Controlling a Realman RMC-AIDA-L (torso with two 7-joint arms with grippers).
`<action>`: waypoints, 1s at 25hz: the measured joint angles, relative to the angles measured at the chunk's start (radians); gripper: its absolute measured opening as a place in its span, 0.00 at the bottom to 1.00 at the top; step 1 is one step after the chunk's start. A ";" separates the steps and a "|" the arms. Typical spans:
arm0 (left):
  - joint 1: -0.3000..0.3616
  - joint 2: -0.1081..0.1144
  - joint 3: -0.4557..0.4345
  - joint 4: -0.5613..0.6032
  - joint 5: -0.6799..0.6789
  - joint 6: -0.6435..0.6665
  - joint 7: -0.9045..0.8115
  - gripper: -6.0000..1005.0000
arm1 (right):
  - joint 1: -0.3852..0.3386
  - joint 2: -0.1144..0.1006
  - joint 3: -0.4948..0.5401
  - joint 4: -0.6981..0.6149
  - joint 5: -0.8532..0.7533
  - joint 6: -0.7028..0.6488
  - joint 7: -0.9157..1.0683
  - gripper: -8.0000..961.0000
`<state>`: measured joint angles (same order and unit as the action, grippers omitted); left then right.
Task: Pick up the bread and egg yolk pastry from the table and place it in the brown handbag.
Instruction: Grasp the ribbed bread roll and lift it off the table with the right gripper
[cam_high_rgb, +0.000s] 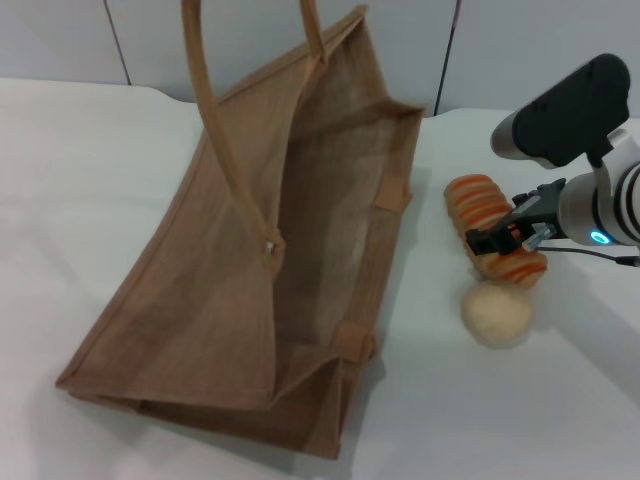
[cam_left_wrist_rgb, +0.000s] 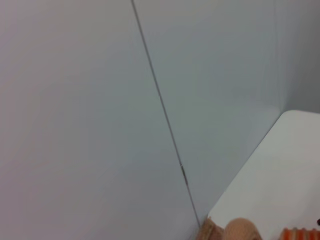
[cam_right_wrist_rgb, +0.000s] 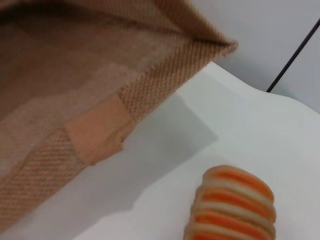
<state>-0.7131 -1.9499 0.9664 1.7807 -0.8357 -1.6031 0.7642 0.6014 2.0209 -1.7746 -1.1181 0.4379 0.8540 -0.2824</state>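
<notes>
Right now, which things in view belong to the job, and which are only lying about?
Belong to the job:
- bread, right hand at it
- egg yolk pastry
- brown handbag

Only lying about:
- nothing besides the white table

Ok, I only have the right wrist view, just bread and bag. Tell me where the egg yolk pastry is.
Observer: The egg yolk pastry lies on the table, right by the near end of the bread.
Operator: Give me the right gripper's position.
Observer: The right gripper is over the bread's near half, on the side away from the brown handbag.
Operator: Now report the left arm.
Observer: It does not show in the head view; its wrist camera faces mostly the wall.
</notes>
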 joint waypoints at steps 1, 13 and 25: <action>-0.001 0.003 -0.009 0.000 -0.014 -0.007 0.001 0.13 | 0.006 0.000 0.000 0.012 0.000 -0.004 0.000 0.83; -0.014 0.023 -0.053 0.002 -0.075 -0.042 0.003 0.13 | 0.029 0.002 -0.003 0.064 0.003 -0.017 -0.001 0.82; -0.004 0.033 -0.064 0.002 -0.069 -0.042 -0.001 0.13 | 0.080 0.008 -0.014 0.166 0.005 -0.050 0.002 0.81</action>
<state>-0.7169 -1.9172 0.9026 1.7825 -0.9050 -1.6446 0.7627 0.6811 2.0294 -1.7890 -0.9523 0.4425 0.8038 -0.2804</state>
